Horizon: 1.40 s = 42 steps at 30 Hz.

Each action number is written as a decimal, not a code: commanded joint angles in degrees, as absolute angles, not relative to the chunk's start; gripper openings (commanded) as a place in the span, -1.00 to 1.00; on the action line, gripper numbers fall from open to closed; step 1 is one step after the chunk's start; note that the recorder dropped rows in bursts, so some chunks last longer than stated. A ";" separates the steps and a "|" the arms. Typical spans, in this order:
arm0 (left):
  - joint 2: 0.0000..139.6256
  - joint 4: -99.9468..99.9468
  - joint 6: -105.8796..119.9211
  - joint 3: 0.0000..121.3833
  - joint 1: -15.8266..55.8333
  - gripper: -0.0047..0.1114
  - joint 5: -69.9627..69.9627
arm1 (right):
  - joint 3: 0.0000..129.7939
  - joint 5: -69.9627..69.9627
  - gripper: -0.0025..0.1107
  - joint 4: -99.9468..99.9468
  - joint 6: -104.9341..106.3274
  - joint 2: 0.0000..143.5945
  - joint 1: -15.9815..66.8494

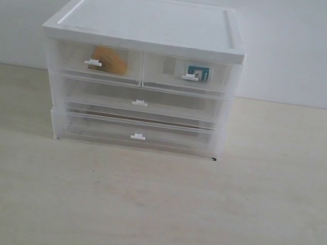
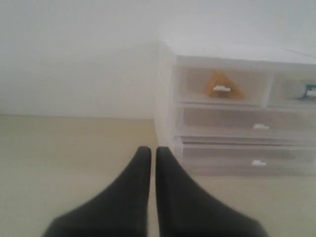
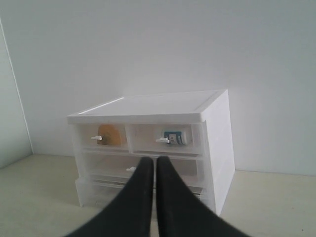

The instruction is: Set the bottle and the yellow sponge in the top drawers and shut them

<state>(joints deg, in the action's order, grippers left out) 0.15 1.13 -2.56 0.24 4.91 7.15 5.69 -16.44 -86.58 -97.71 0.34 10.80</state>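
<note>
Top drawers (image 1: 70,58): two clear, white-tabbed, half-width drawers side by side, both pushed fully in with fronts flush. Sponge (image 1: 110,60): yellow-orange wedge lying inside the left drawer, seen through the clear front just behind the tab. Bottle (image 1: 197,73): teal-blue body with a white end, inside the right drawer, apparently lying on its side behind that drawer's tab.

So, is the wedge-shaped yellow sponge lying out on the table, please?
No, the yellow sponge sits inside the closed upper-left clear plastic drawer.
</note>
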 commanded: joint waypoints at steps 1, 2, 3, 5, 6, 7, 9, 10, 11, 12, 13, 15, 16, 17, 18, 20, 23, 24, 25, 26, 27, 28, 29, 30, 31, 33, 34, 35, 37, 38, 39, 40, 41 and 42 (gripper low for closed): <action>0.00 2.11 2.04 0.00 1.42 -0.85 12.68 | 5.43 -16.40 -0.96 -86.45 -97.53 0.00 11.01; 0.00 2.11 2.79 0.00 0.67 -0.85 14.26 | 5.43 -16.40 -0.96 -86.45 -97.53 0.00 11.01; 0.00 2.11 2.90 0.00 0.15 -0.85 15.12 | 5.43 -16.40 -0.96 -86.45 -97.53 0.00 11.01; 0.00 2.11 3.07 0.00 -0.39 -0.85 15.78 | 5.43 -16.40 -0.96 -86.45 -97.53 0.00 11.01; 0.00 2.11 3.07 0.00 -0.61 -0.85 16.10 | 5.43 -16.40 -0.96 -86.45 -97.53 0.00 11.01; 0.00 2.11 3.07 0.00 -0.72 -0.85 16.10 | 5.43 -16.40 -0.96 -86.45 -97.53 0.00 11.01; 0.00 1.99 4.25 0.00 -1.13 -0.85 16.10 | 5.43 -16.40 -0.96 -86.45 -97.53 0.00 11.01; 0.00 1.99 5.42 0.00 -1.38 -0.85 16.10 | 5.43 -16.40 -0.96 -86.45 -97.53 0.00 11.01; 0.00 1.99 5.72 0.00 -1.60 -0.85 16.10 | 5.43 -16.40 -0.96 -86.45 -97.53 0.00 11.01; 0.00 1.99 5.72 0.00 -1.70 -0.85 16.10 | 5.43 -16.40 -0.96 -86.45 -97.53 0.00 11.01; 0.00 1.99 5.60 0.00 -1.70 -0.85 16.10 | 5.43 -16.40 -0.96 -86.45 -97.53 0.00 11.01; 0.00 1.88 5.60 0.00 -1.70 -0.85 16.10 | 5.43 -16.40 -0.96 -86.45 -97.53 0.00 11.01; 0.00 1.34 5.60 0.00 -1.59 -0.85 16.10 | 5.43 -16.40 -0.96 -86.45 -97.53 0.00 11.01; 0.00 0.00 5.60 0.00 -1.46 -0.85 16.10 | 5.43 -16.52 -0.96 -86.45 -97.53 0.00 11.01; 0.00 -2.63 5.60 0.00 -1.46 -0.85 16.10 | 5.43 -16.52 -0.96 -86.45 -97.53 0.00 11.01; 0.00 -7.21 5.60 0.00 -1.46 -0.85 16.10 | 5.43 -16.52 -0.96 -86.45 -97.53 0.00 11.01; 0.00 -11.37 5.60 0.00 -1.46 -0.85 16.10 | 5.43 -16.52 -0.96 -86.45 -97.53 0.00 11.01; 0.00 -11.62 5.60 0.00 -1.46 -0.85 16.10 | 5.43 -16.52 -0.96 -86.45 -97.53 0.00 11.01; 0.00 -11.62 5.60 0.00 -1.46 -0.85 16.10 | 5.43 -16.52 -0.96 -86.45 -97.53 0.00 11.01; 0.00 -11.62 5.60 0.00 -1.46 -0.85 16.10 | 5.43 -16.52 -0.96 -86.45 -97.53 0.00 11.01; 0.00 -11.63 5.60 0.00 -1.46 -0.85 16.23 | 5.43 -16.52 -0.96 -86.45 -97.53 0.00 11.01; 0.00 -11.63 5.60 0.00 -1.46 -0.85 16.23 | 5.43 -16.52 -0.96 -86.45 -97.53 0.00 11.01; 0.00 -11.63 5.60 0.00 -1.46 -0.85 16.23 | 5.43 -16.52 -0.96 -86.45 -97.53 0.00 11.01; 0.00 -11.63 5.60 0.00 -1.46 -0.85 16.23 | 5.43 -16.52 -0.96 -86.45 -97.53 0.00 11.01; 0.00 -11.63 5.60 0.00 -1.46 -0.85 16.23 | 5.43 -16.70 -0.96 -86.45 -97.53 0.00 11.01; 0.00 -11.63 5.60 0.00 -1.46 -0.85 16.23 | 5.43 -16.70 -0.96 -86.45 -97.53 0.00 11.01; 0.00 -11.63 5.60 0.00 -1.46 -0.85 16.23 | 5.43 -16.70 -0.96 -86.45 -97.53 0.00 11.01; 0.00 -11.63 5.60 0.00 -1.46 -0.85 16.23 | 5.43 -16.70 -0.96 -86.45 -97.53 0.00 11.01; 0.00 -11.63 5.60 0.00 -1.46 -0.85 16.23 | 5.43 -16.70 -0.96 -86.45 -97.53 0.00 11.01; 0.00 -11.63 5.60 0.00 -1.46 -0.85 16.23 | 5.43 -16.70 -0.96 -86.45 -97.53 0.00 11.01; 0.00 -11.63 5.60 0.00 -1.46 -0.85 16.23 | 5.43 -16.70 -0.96 -86.45 -97.53 0.00 11.01; 0.00 -11.63 5.60 0.00 -1.46 -0.85 16.11 | 5.43 -16.70 -0.96 -86.45 -97.53 0.00 11.01; 0.00 -11.63 5.60 0.00 -1.46 -0.85 16.11 | 5.43 -16.70 -0.96 -86.45 -97.53 0.00 11.21; 0.00 -11.63 5.60 0.00 -1.46 -0.85 16.11 | 5.43 -16.70 -0.96 -86.45 -97.53 0.00 11.81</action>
